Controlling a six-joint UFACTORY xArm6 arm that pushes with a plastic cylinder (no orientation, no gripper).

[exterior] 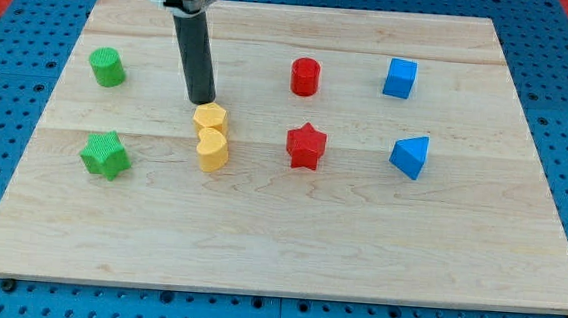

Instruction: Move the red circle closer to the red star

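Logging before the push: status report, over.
My tip at the yellow blocks' top edge, left of the red circle block. Red star block directly below the circle, apart. Nothing between them.

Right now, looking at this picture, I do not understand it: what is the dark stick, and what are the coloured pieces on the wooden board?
The dark stick is a robot arm's rod; it has no grasping tool and holds nothing, it only pushes. My tip stands just above the upper of two touching yellow blocks. One camera looks down at the wooden board. On it lie a green cylinder, a green star, a red circle block, a red star block directly below it, a blue cube and a blue wedge-like block.
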